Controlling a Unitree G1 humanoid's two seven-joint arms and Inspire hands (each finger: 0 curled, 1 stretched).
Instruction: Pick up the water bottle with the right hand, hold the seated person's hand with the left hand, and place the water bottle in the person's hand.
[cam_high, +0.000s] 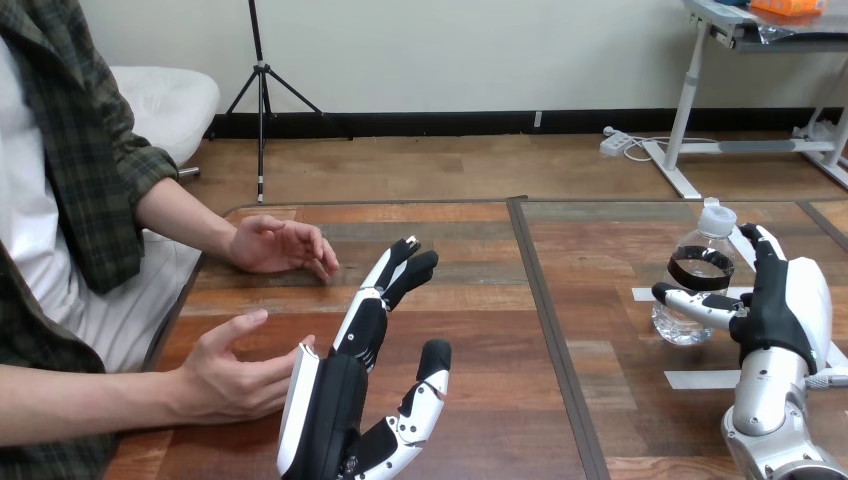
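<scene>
Head view. The water bottle (698, 245) stood upright on the counter (480, 330) at the right, white cap (711, 210) on and a black band (700, 270) about its upper body. The right robot hand (782, 300) was open about it from the right; its thumb (695, 303) lay stretched across the bottle's front below the band, and its fingers rose behind the far side; the grip was not yet closed. The bottle's base rested on the counter, so the lift was judged not yet made.

The left robot hand (335, 400) was held raised at the left with fingers straight and spread, pinching nothing; the person's nearer hand (235, 375) lay just beside its white back shell, and contact between them could not be told; the person's farther hand (280, 245) rested open on the counter beyond.

Handling, as judged: clear thin plastic, apparently with little water in it, hence light, smooth and easily dented; a hard squeeze would buckle the wall, a slack one would let it slip. The best hold appeared to be around the mid-body, at or just under the band, keeping the bottle upright.
</scene>
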